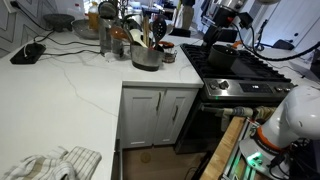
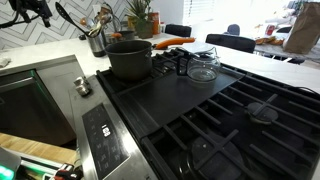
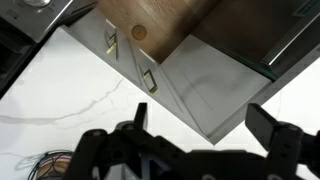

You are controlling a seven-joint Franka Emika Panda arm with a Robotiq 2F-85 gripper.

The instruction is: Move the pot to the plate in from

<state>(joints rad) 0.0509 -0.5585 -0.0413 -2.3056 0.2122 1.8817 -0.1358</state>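
While the dark pot [image 2: 130, 60] is sitting upright on the black stove [image 2: 200, 120], its open mouth is pointing straight up. It is round, so no side is looking longer than another, and I cannot make out a handle. The pot is resting on the grate at the far end of the stove, close to the edge with the knobs [image 2: 82, 87], and nothing is touching it. A clear glass carafe [image 2: 203, 67] is sitting just beside it on the same stove top. Behind the pot, a metal holder [image 2: 97, 42] full of spoons is standing on the counter, and a green plant [image 2: 138, 15] is growing near it. Far back, a table [image 2: 255, 45] with chairs is standing by a bright window. In an exterior view the pot [image 1: 222, 57] is showing as a dark shape on the stove, and the white stone counter [image 1: 60, 90] is spreading wide beside it. A bunched cloth [image 1: 55, 163] is lying on the counter's near corner, and white cabinet doors [image 1: 160, 115] are standing under it. The robot's white arm [image 1: 292, 115] is raised high, well apart from the pot. In the wrist view the gripper [image 3: 200, 125] is looking down over the counter edge, the cabinet doors and a wooden floor [image 3: 160, 25]. Its two fingers [image 3: 268, 128] are standing wide apart and are holding nothing.
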